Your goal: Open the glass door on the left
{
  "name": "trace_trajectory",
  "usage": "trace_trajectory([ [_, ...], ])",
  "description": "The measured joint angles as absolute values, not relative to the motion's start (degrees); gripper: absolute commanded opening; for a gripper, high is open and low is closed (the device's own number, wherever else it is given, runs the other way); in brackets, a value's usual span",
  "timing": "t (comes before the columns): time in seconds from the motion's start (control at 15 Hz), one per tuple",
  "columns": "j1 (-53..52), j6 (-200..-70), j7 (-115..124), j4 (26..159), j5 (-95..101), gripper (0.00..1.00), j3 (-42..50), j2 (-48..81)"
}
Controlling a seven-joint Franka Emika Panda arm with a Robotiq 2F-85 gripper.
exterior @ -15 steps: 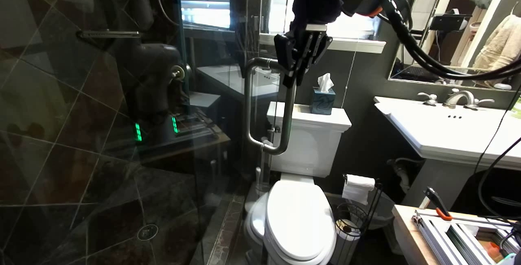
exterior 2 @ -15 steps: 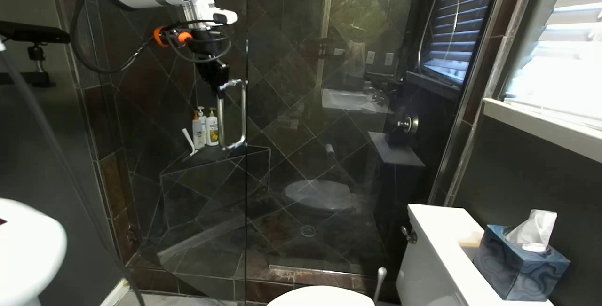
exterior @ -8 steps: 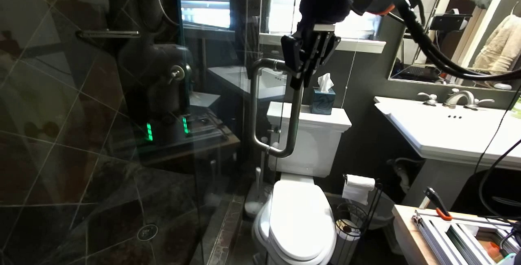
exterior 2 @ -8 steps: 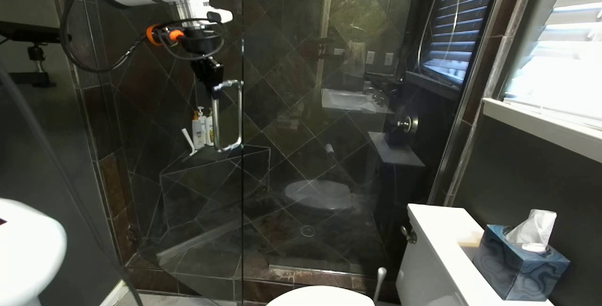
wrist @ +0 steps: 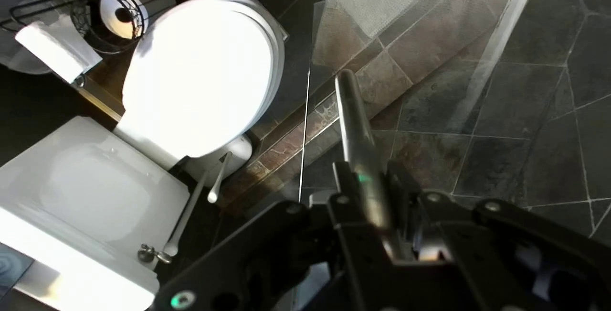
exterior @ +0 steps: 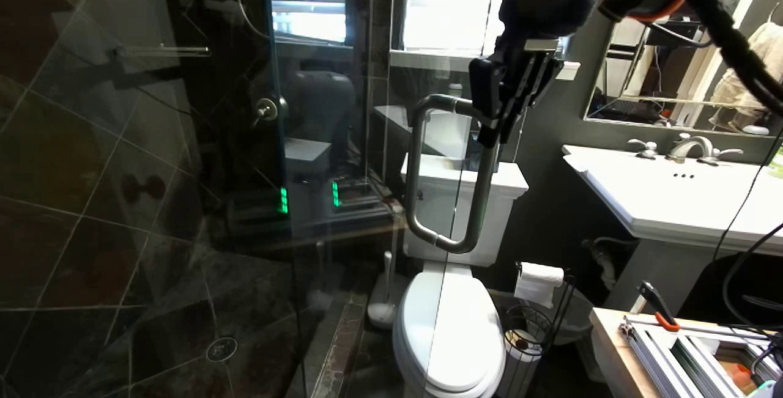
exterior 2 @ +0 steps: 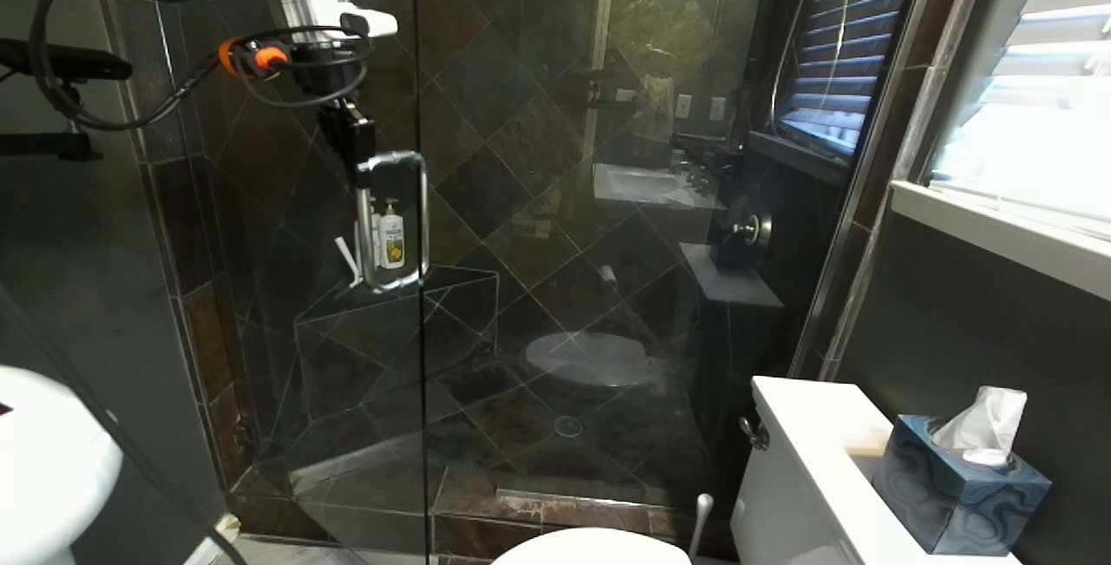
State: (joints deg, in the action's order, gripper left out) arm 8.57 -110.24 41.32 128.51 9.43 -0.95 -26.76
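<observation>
Wrist view: the gripper [wrist: 371,175] clasps the handle [wrist: 357,120] near the free edge of the glass door [exterior 2: 364,391], ajar in both exterior views — pulling off its arc may break the grip.

I'm working in a bathroom: below and to one side of my gripper [wrist: 370,173] I see a toilet [wrist: 205,77], with toilet paper [wrist: 57,54] farther out; a sink [exterior: 685,223] sits lower, well apart; beyond the gripper, a tiled shower [exterior 2: 512,426] holds a pump bottle [exterior 2: 393,239].
</observation>
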Motion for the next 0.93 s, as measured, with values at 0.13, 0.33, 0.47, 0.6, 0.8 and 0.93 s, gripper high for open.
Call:
trace_trajectory([
  [0.13,8.54,-109.09,42.30,130.09,8.49,0.06,-1.65,-28.95],
  [0.33,8.48,-107.58,43.79,132.54,6.93,0.06,-2.74,-32.36],
  [0.47,8.45,-106.71,44.97,133.94,6.00,0.06,-3.51,-34.38],
  [0.6,8.43,-105.83,45.93,134.98,5.07,0.06,-4.15,-36.06],
  [0.8,8.40,-104.86,47.09,136.04,4.07,0.42,-4.92,-37.79],
  [0.93,8.39,-104.74,47.67,136.61,3.77,0.55,-5.32,-38.57],
])
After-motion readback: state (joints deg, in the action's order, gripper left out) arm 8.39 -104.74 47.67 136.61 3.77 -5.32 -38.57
